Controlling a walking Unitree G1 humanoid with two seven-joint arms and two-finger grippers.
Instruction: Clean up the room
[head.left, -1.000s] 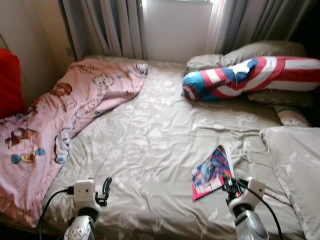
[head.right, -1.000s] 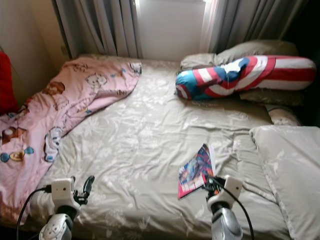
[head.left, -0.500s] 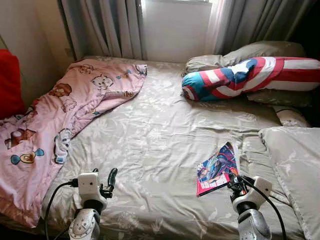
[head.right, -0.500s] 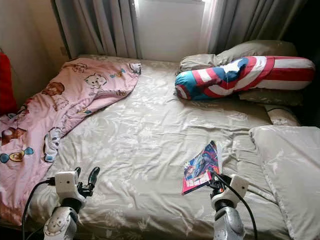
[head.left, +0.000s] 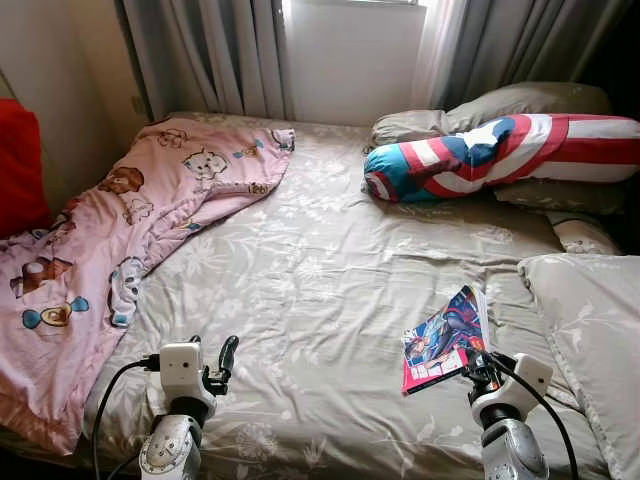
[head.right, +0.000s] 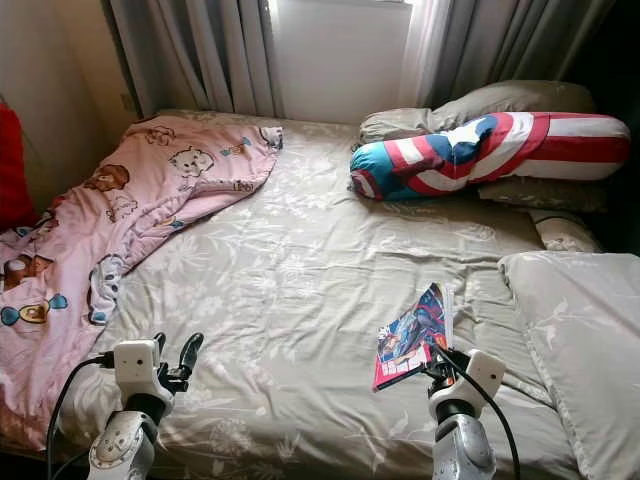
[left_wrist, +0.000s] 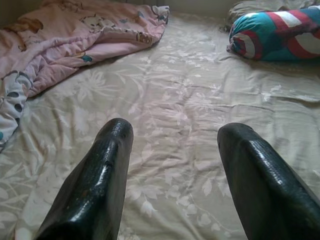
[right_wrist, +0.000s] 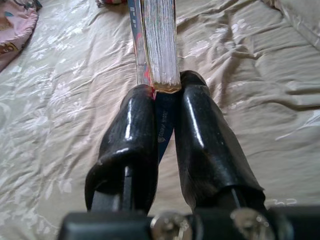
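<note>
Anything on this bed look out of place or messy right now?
The pink cartoon blanket lies crumpled over the bed's left side, not spread. The comic book is pinched in the right gripper. The left gripper hovers open over the sheet.

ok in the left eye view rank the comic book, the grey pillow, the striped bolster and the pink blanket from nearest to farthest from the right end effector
1. Comic book: clamped in the right end effector, near edge of the bed.
2. Grey pillow: just to its right.
3. Striped bolster: far end of the bed, right side.
4. Pink blanket: across the bed on the left.

Bolster and blanket are close to call.
</note>
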